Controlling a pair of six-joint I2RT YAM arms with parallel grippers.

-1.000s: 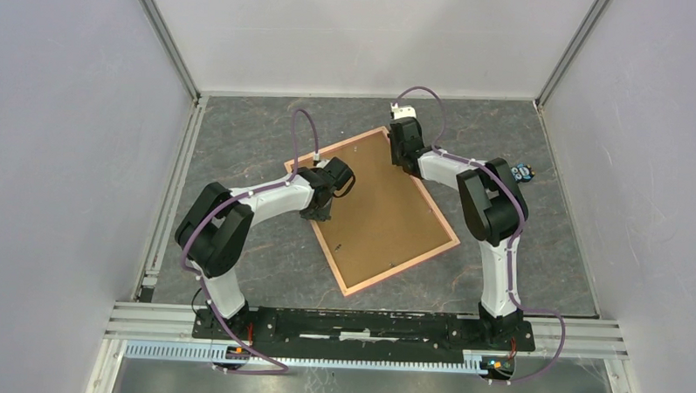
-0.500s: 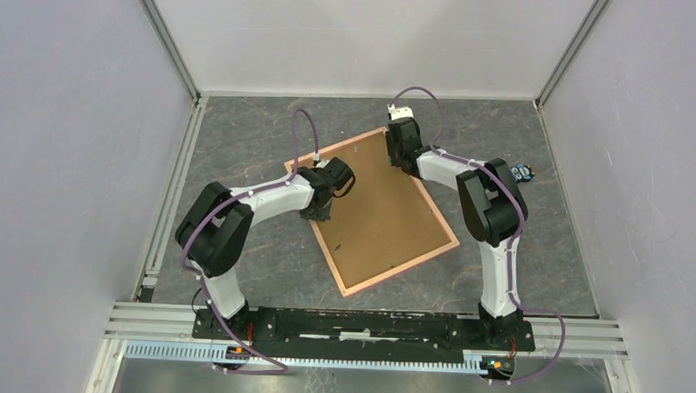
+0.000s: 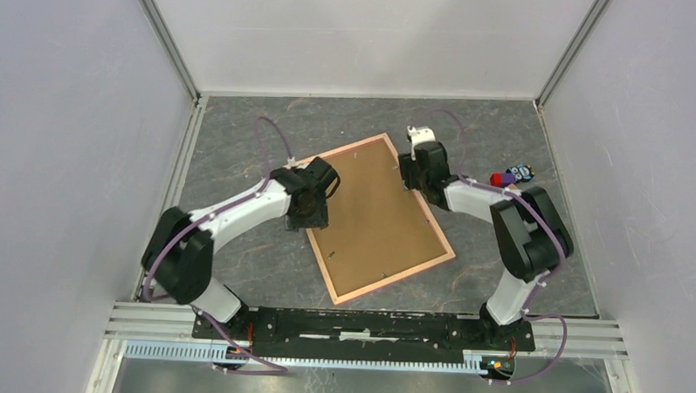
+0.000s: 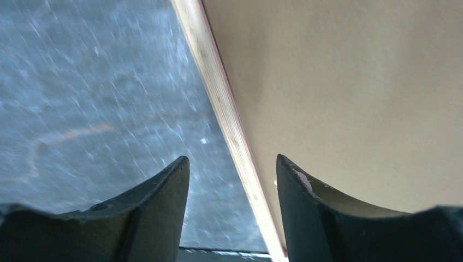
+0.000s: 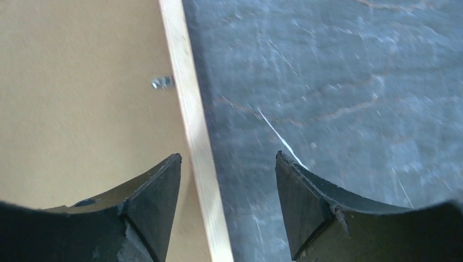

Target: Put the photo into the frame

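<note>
The frame [image 3: 379, 217] lies back up on the dark table, showing brown board with a pink edge, turned at an angle. My left gripper [image 3: 310, 218] is open at its left long edge; in the left wrist view [image 4: 232, 169] the pale frame edge [image 4: 218, 98] runs between the jaws. My right gripper [image 3: 412, 176] is open at the frame's right long edge near the far corner; in the right wrist view [image 5: 228, 166] the edge [image 5: 188, 109] passes between the jaws beside a small metal tab [image 5: 162, 82]. The photo is not in view.
A small blue and red object [image 3: 511, 175] lies on the table to the right of my right arm. Grey enclosure walls stand on three sides. A metal rail [image 3: 366, 324] carrying the arm bases runs along the near edge.
The right gripper moved from the frame's far corner down along its right edge. The left arm's elbow swung out left and nearer. The frame shifted slightly towards the near side.
</note>
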